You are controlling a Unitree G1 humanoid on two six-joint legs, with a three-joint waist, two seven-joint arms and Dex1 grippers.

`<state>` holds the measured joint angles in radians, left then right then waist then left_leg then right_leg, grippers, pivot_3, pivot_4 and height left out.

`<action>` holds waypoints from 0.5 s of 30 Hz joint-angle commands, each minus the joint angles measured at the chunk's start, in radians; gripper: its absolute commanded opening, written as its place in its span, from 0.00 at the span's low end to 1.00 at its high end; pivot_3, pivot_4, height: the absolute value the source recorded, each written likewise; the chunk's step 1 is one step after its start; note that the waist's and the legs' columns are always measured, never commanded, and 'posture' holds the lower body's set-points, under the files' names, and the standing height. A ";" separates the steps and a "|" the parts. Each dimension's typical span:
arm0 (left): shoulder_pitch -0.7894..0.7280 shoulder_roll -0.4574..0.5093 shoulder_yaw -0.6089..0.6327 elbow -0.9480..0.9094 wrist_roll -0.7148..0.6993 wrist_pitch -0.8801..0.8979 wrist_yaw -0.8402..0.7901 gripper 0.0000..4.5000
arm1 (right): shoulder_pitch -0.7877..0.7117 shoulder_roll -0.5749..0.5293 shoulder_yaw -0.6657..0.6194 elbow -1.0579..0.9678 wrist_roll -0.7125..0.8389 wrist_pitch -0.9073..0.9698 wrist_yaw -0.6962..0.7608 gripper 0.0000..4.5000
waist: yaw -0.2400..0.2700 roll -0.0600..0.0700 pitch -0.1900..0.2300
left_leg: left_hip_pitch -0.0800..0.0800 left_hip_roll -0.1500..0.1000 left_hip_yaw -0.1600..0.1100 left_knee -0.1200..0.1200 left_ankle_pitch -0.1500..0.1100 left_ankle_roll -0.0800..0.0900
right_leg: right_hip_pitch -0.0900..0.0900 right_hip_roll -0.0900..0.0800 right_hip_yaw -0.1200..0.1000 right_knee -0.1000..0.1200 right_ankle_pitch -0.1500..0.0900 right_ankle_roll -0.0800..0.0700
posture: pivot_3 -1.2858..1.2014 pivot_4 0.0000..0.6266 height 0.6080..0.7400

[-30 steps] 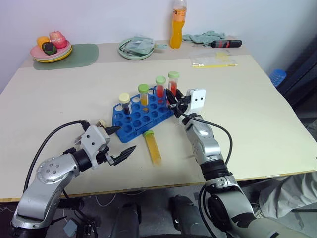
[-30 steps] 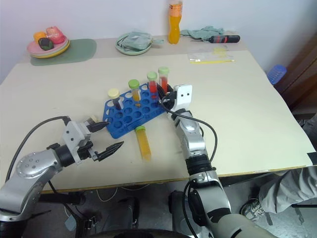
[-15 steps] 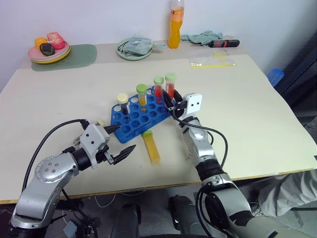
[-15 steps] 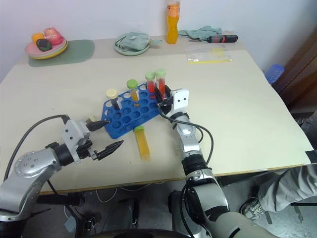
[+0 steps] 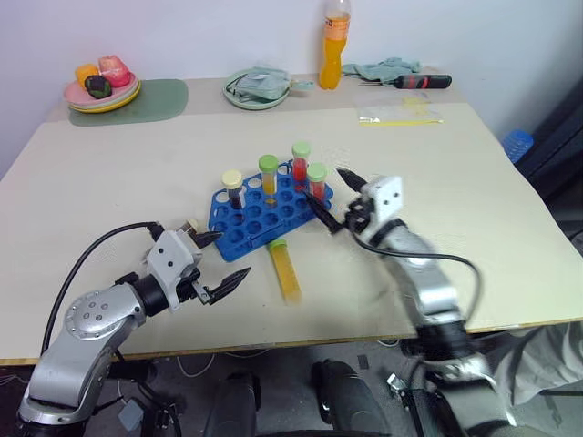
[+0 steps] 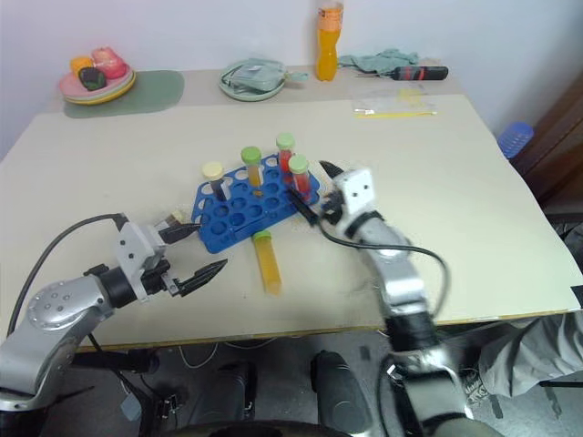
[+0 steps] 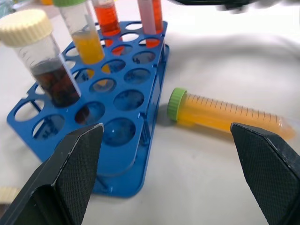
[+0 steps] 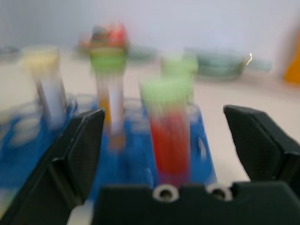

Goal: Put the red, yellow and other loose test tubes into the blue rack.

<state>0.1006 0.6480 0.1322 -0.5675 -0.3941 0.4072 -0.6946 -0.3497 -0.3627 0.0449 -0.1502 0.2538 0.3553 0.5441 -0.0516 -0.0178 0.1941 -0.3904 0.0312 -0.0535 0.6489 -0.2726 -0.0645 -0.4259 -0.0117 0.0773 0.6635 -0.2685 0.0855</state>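
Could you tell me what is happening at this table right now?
A two-armed robot is loading test tubes into the blue rack. Four capped tubes stand in it: a dark one, a yellow-orange one and two red ones. The right pincer is open beside the nearer red tube, gripping nothing. One yellow tube lies loose on the table in front of the rack, and the left pincer is open near it.

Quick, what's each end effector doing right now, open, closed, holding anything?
Left end effector: open, empty.
Right end effector: open, empty, beside the blue rack.
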 commanded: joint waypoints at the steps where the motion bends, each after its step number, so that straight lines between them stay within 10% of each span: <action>1: -0.013 0.003 0.009 -0.002 -0.007 -0.022 -0.011 1.00 | 0.002 -0.116 -0.024 -0.213 0.118 0.299 0.052 0.99 | -0.005 0.000 0.000 | 0.001 0.000 0.000 0.000 0.000 0.000 | 0.000 0.001 0.000 0.000 0.000 0.000 | 0.52 0.24 1.00; 9: -0.058 0.054 0.034 0.134 0.018 -0.076 -0.086 1.00 | -0.284 -0.232 0.018 -0.449 0.416 1.163 0.030 0.99 | -0.017 0.000 0.000 | 0.001 0.000 -0.001 0.000 0.000 0.000 | 0.000 0.002 0.000 0.000 0.000 -0.001 | 0.52 0.24 1.00; 15: -0.038 0.127 0.058 0.221 0.054 -0.144 -0.146 1.00 | -0.547 -0.166 0.173 -0.133 0.749 1.259 -0.334 0.99 | -0.015 0.000 0.000 | -0.001 0.000 -0.001 -0.001 0.000 0.000 | -0.001 0.001 -0.001 -0.001 -0.001 -0.002 | 0.52 0.24 1.00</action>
<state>0.0660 0.7669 0.1572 -0.3408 -0.3427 0.2930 -0.8305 -0.8596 -0.5388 0.2026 -0.3551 0.9013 1.6080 0.3272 -0.0665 -0.0175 0.1944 -0.3922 0.0313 -0.0546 0.6484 -0.2727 -0.0642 -0.4266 -0.0116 0.0756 0.6619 -0.2694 0.0839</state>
